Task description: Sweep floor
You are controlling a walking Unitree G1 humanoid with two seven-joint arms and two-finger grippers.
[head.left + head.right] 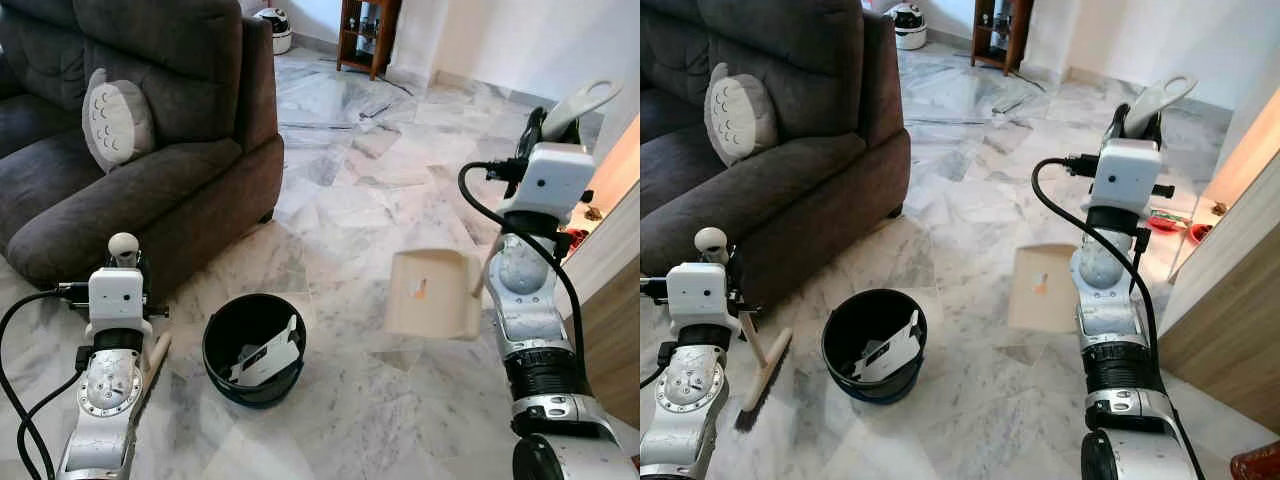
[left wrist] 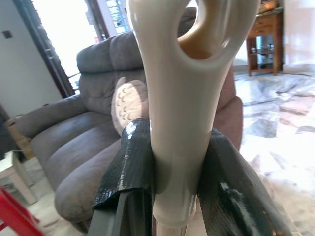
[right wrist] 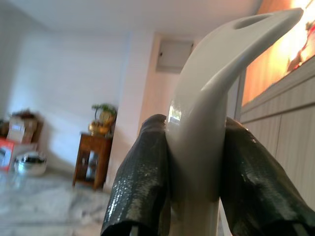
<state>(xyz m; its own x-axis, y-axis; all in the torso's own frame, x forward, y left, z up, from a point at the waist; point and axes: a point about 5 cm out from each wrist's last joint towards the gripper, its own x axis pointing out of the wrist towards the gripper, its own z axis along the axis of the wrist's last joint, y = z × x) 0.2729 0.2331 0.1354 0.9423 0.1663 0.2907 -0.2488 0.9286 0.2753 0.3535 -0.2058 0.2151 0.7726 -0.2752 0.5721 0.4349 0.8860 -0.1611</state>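
Here the left claw clamps the broom handle; right claw clamps the dustpan handle.

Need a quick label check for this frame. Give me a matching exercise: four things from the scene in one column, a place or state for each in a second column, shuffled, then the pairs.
Things:
1. cream plastic dustpan
2. long-handled wooden-backed broom
3. round black plastic bucket
4. round grey spotted cushion

Places or states:
A. on the dark grey sofa
B. held off the floor by the right tool
C. on the marble floor, white scraps inside
D. handle held by the left tool, head at the floor

Pairs: 1-B, 2-D, 3-C, 4-A
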